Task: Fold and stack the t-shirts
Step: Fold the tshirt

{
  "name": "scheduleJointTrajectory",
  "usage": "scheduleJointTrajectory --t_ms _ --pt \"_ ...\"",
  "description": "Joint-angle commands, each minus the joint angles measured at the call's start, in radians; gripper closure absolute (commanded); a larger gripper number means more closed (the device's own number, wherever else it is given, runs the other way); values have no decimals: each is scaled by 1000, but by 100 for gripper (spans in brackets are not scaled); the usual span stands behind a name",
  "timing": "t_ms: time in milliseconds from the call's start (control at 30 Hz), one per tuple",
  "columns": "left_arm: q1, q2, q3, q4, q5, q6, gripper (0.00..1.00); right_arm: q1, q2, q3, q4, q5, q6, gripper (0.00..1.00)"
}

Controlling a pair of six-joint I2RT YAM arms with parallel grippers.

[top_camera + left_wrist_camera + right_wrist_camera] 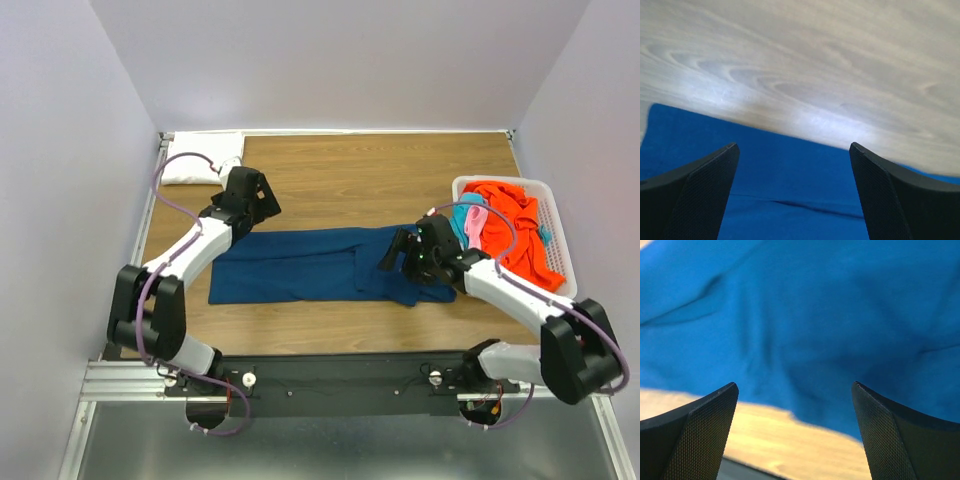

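A navy blue t-shirt [310,263] lies folded into a long band across the middle of the wooden table. It fills the lower part of the left wrist view [790,185] and most of the right wrist view [815,315]. My left gripper [258,200] is open and empty above the band's upper left edge. My right gripper [400,252] is open and empty over the band's right end. A folded white t-shirt [200,158] lies at the back left corner. Orange [520,225], pink [477,222] and teal [460,225] t-shirts lie crumpled in the basket.
A white slatted plastic basket [560,235] stands at the right edge of the table. Grey walls close in the left, back and right sides. A black rail [340,375] with the arm bases runs along the near edge.
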Motion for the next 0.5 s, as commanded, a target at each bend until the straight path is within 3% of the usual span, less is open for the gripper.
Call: scheduleJointTrajectory --t_ms 0,200,467 --pt "-6 95 -49 -3 74 46 2 -64 97 2 -19 43 17 0" --pt "-14 123 -136 66 151 38 2 -136 373 161 16 46 -73 0" --pt "-73 111 -273 65 203 6 2 -183 830 645 38 -27 -282 0"
